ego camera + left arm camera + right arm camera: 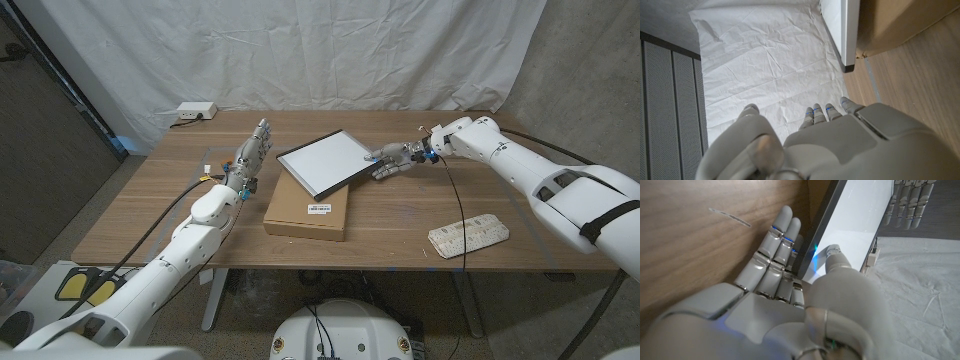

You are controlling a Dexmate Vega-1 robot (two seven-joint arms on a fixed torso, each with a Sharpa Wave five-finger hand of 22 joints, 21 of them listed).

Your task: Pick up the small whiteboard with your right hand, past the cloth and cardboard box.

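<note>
The small whiteboard (323, 163), white with a dark frame, lies tilted with its near edge over the cardboard box (308, 210). My right hand (392, 160) grips its right edge. In the right wrist view the thumb (836, 260) presses on the white face of the whiteboard (855, 225) and the fingers (775, 250) reach under the frame. My left hand (250, 158) stands upright to the left of the board, fingers straight and apart, holding nothing. The left wrist view shows my left hand (815, 145), the whiteboard's corner (842, 35) and the box (890, 25). The folded cloth (468, 235) lies at the front right.
A white socket box (195, 112) with a cable sits at the table's back left corner. A white sheet (300, 50) hangs behind the table. Bare wood (150, 215) lies at the front left and between the box and the cloth.
</note>
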